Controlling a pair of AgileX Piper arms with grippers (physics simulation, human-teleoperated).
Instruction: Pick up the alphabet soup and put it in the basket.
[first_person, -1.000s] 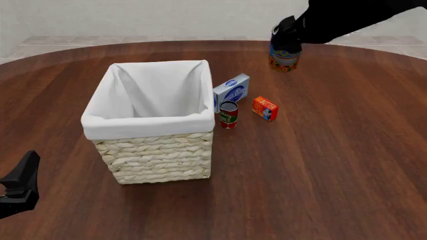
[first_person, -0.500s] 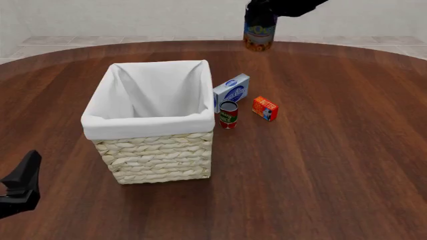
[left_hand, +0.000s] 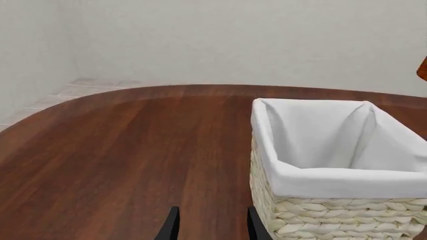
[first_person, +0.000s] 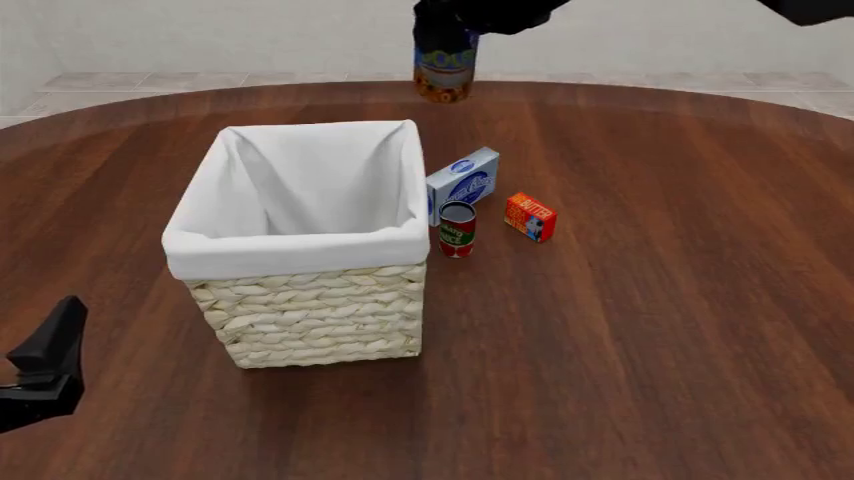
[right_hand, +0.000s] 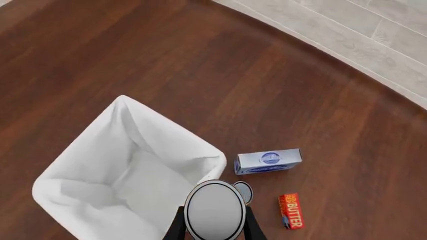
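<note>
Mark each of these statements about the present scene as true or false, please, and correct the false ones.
1. The right gripper holds the alphabet soup in the air. True.
2. The soup lies inside the basket. False: the basket holds nothing visible.
3. The butter box stands on the table. True.
4. The left gripper grips the red-and-green can. False: its fingers hold nothing.
</note>
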